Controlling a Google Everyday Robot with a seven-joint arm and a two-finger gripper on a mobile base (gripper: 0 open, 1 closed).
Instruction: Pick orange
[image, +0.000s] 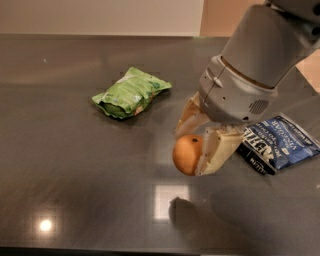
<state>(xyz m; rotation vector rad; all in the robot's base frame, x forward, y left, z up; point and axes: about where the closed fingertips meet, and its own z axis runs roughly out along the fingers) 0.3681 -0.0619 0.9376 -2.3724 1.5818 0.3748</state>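
The orange is a small round fruit with a tiny dark dot, held between the tan fingers of my gripper. The gripper is shut on it and holds it clear above the dark table; the fruit's shadow lies on the surface below. The grey arm comes in from the upper right and hides part of the far finger.
A green snack bag lies on the table to the left of the gripper. A blue snack bag lies to the right, partly behind the arm. A bright light reflection shows on the tabletop below the orange.
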